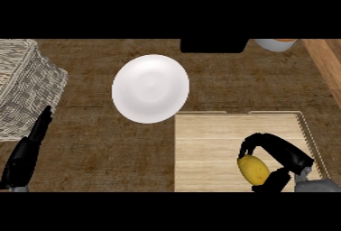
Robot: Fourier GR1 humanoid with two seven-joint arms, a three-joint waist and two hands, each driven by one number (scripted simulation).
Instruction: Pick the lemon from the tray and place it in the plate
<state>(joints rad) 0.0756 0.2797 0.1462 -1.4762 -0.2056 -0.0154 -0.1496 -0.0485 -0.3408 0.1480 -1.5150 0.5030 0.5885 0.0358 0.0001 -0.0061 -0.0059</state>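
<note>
A yellow lemon (pixel 253 169) lies on the pale wooden tray (pixel 213 149) at the lower right. My right hand (pixel 285 159) curls round the lemon from its right side, fingers arched over its top and thumb below it. The white plate (pixel 150 88) rests on the dark wooden counter, up and left of the tray, with nothing on it. Along the left edge my left hand (pixel 28 153) stays still with its fingers straight, pointing up, holding nothing.
A woven wicker basket (pixel 23 85) fills the upper left. A black object (pixel 213 45) and a white cup with an orange top (pixel 274 44) stand at the far edge. A lighter wooden strip (pixel 326 63) runs along the upper right.
</note>
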